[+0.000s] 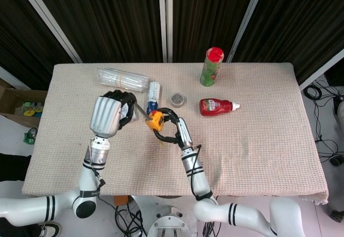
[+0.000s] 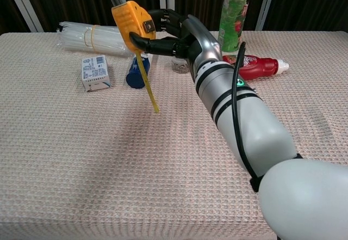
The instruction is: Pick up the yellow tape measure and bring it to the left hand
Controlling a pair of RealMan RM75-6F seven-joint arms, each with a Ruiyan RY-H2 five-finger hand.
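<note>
The yellow tape measure (image 1: pixel 156 120) (image 2: pixel 132 23) is held above the table in my right hand (image 1: pixel 167 125) (image 2: pixel 175 35), pinched between dark fingers. A short length of yellow tape (image 2: pixel 148 85) hangs loose from its case, its end free in the air. My left hand (image 1: pixel 111 114) hovers just left of the tape measure in the head view, back toward the camera, fingers closed around a thin metal rod that points at the case. A small gap separates the hand from the case. The chest view does not show the left hand.
On the beige cloth table (image 1: pixel 258 145) at the back lie a bundle of white cable ties (image 1: pixel 122 79) (image 2: pixel 89 33), a white box (image 2: pixel 95 72), a blue-capped item (image 2: pixel 137 72), a small jar (image 1: pixel 177 98), a ketchup bottle (image 1: pixel 216 106) (image 2: pixel 253 66) and an upright green can (image 1: pixel 211 66).
</note>
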